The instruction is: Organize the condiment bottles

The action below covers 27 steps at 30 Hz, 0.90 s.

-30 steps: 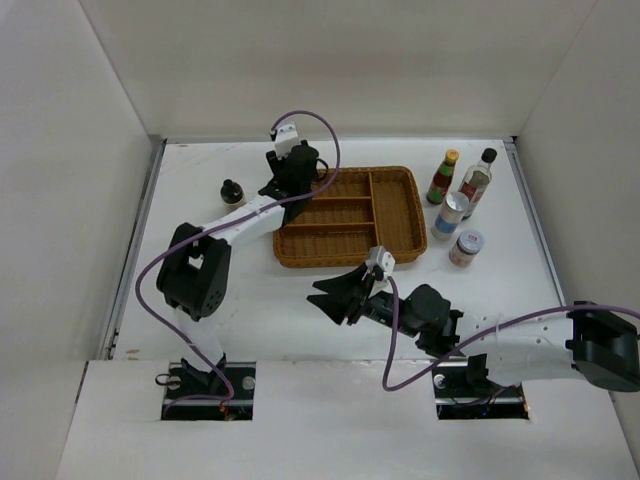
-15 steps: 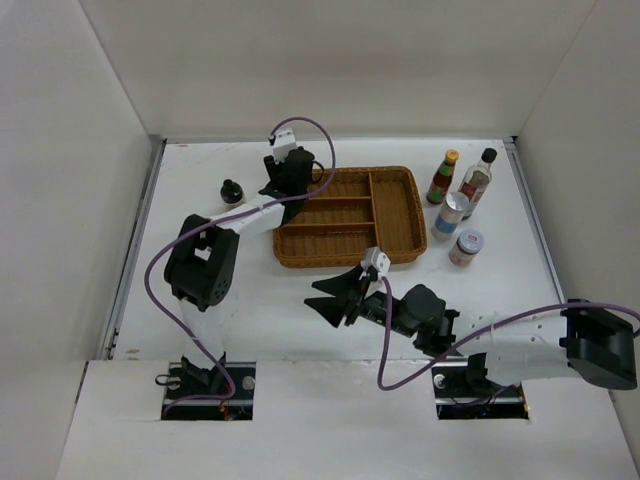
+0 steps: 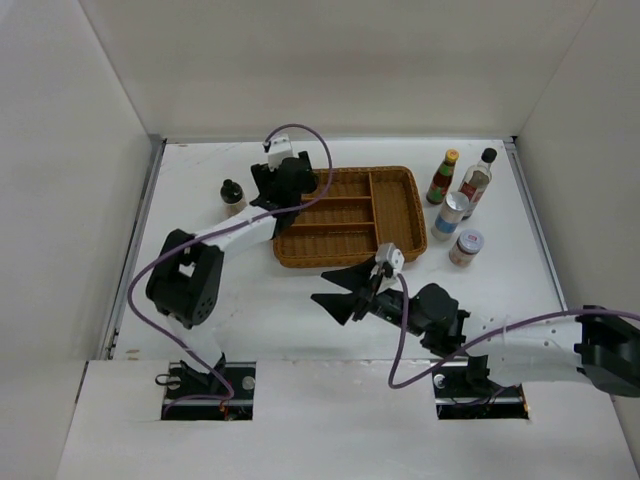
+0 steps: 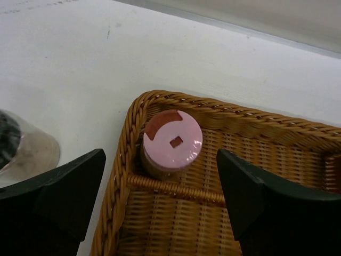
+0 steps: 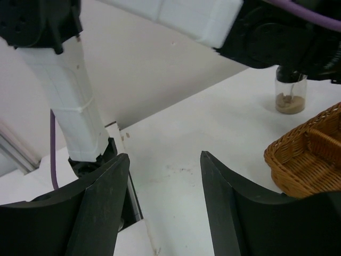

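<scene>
My left gripper [image 4: 160,153]: jaws spread wide, empty, above pink-lidded jar [image 4: 172,141] in far-left corner of wicker tray [image 4: 176,101]. Right gripper [image 5: 165,156]: parted, empty. Risk: my finger snags rim, tips jar.

Robot lab cell: white enclosure walls [image 3: 330,60], white table [image 3: 520,275], left arm [image 3: 240,225], right arm [image 3: 520,345] bolted down.

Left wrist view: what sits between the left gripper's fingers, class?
That view shows a pink-lidded jar there, touching neither finger of the open left gripper, in a corner of the wicker tray.
</scene>
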### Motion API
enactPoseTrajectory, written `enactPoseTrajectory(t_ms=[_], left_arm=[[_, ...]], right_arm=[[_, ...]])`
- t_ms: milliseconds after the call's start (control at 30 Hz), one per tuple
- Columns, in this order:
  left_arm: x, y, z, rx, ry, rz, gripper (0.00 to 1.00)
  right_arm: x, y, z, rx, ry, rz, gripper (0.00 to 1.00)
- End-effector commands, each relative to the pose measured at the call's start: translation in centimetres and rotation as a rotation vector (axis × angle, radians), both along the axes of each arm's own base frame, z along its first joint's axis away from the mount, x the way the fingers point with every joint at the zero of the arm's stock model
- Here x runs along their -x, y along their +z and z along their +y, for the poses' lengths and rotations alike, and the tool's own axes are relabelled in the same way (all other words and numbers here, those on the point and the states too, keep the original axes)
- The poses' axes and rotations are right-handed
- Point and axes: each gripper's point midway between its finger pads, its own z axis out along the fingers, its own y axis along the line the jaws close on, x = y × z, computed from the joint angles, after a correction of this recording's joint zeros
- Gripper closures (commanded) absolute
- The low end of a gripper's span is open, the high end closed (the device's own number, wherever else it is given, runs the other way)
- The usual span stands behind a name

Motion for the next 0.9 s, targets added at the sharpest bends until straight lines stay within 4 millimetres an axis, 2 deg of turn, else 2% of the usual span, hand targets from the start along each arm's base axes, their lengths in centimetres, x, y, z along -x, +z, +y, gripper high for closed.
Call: enactPoseTrajectory(t_ms=[0, 133, 200, 367, 667, 867], left_arm=[[2.0, 8.3, 0.8, 0.081, -0.002, -0.168, 0.15], [4.5, 8.6, 4.0, 0.082, 0.073, -0.176, 0.18], [5.8, 8.1, 6.8, 0.065, 0.141, -0.170, 0.20], [6.0, 6.0, 11.5, 0.042, 0.221, -0.065, 0.21], [3.9, 2.9, 13.9, 0.067, 0.253, 0.026, 0.18], [1.9, 1.3, 14.6, 0.072, 0.265, 0.060, 0.19]], right_arm=[[-0.5, 2.8, -1.5, -0.088, -0.037, -0.033, 0.37], [-1.1, 3.0, -2.3, -0.104, -0.058, -0.029, 0.36], [-1.3, 2.9, -2.3, -0.100, -0.065, -0.027, 0.36], [-1.8, 2.2, -1.8, -0.076, -0.079, -0.013, 0.35], [-1.6, 1.2, -0.3, -0.028, -0.060, -0.007, 0.20], [-1.2, 1.0, 0.3, -0.017, -0.042, -0.005, 0.18]])
